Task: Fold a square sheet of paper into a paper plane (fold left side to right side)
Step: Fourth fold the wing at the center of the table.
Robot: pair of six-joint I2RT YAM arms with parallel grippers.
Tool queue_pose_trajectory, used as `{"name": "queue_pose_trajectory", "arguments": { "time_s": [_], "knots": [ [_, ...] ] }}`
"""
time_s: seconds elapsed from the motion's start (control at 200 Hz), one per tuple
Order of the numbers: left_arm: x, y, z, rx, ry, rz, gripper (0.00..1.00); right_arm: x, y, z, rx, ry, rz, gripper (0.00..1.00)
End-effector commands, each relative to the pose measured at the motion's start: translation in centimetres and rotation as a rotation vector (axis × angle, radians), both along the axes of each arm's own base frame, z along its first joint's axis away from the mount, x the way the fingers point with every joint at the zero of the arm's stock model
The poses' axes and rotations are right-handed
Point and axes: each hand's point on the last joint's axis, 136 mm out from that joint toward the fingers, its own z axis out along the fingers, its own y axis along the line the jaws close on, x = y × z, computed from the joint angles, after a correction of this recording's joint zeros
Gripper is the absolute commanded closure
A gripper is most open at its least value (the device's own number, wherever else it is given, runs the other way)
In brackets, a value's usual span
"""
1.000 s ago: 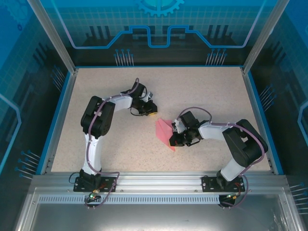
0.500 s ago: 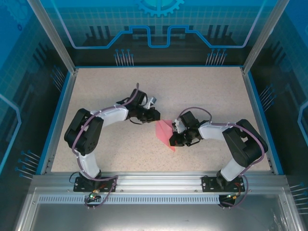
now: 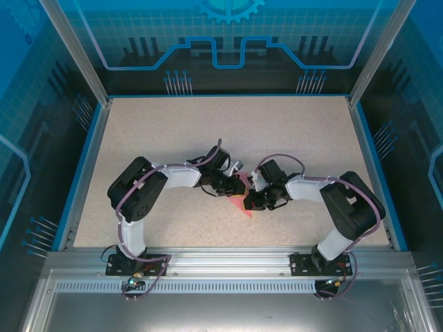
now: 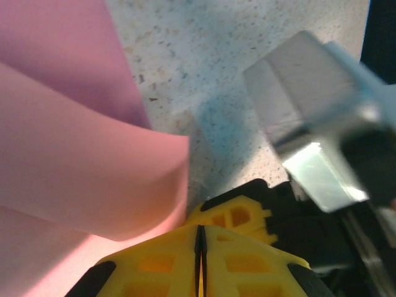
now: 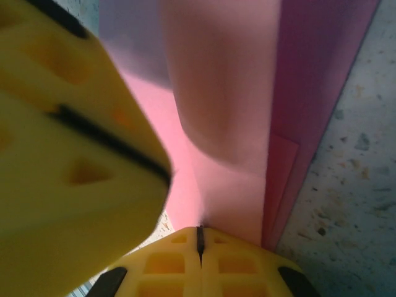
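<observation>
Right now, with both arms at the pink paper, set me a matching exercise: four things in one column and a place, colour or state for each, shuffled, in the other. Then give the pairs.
Things
1. left gripper
2. right gripper
3. sheet of paper
4. table

Descriptions
A. speckled beige
B. pink, partly folded, one flap curling up
C. fingers shut, at the paper's right side in the top view
D. fingers slightly open, at the paper's left side in the top view

Pairs: 1-D, 2-C, 3-B, 4-A
</observation>
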Motion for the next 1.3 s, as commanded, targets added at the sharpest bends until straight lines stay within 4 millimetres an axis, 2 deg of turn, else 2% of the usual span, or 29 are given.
{"name": "queue_pose_trajectory", "arguments": {
  "time_s": [0.0,0.14,0.28,0.45,0.665,0.86,1.115,1.27,1.295],
  "knots": [
    [-0.6,-0.2,-1.2,0.005,0.048,0.000,0.89,-3.6,-3.7,-3.7,-0.186,0.155,-0.026,1.00],
    [-0.8,-0.3,-1.9,0.015,0.064,-0.006,0.89,-3.6,-3.7,-3.8,-0.189,0.160,-0.024,1.00],
    [-0.6,0.1,-3.5,0.073,0.081,0.005,0.89,-3.6,-3.9,-3.9,-0.208,0.160,-0.020,1.00],
    [0.2,0.7,-5.1,0.134,0.083,0.029,0.89,-3.9,-4.1,-3.9,-0.227,0.163,-0.012,1.00],
    [2.3,2.2,-5.8,0.196,0.061,0.060,0.90,-4.0,-4.4,-3.9,-0.240,0.161,-0.007,1.00],
    [5.1,4.1,-6.0,0.207,0.054,0.118,0.90,-4.1,-4.5,-3.8,-0.241,0.159,-0.008,1.00],
    [7.0,3.9,-4.2,0.152,0.022,0.111,0.86,-3.7,-3.5,-3.1,-0.194,0.137,0.004,1.00],
    [7.5,3.2,-1.6,0.070,-0.012,0.087,0.80,-3.0,-2.1,-2.0,-0.110,0.104,0.010,1.00],
    [7.6,3.1,-0.9,0.049,-0.019,0.084,0.79,-2.9,-1.9,-1.7,-0.097,0.092,0.011,0.97]
  ]
}}
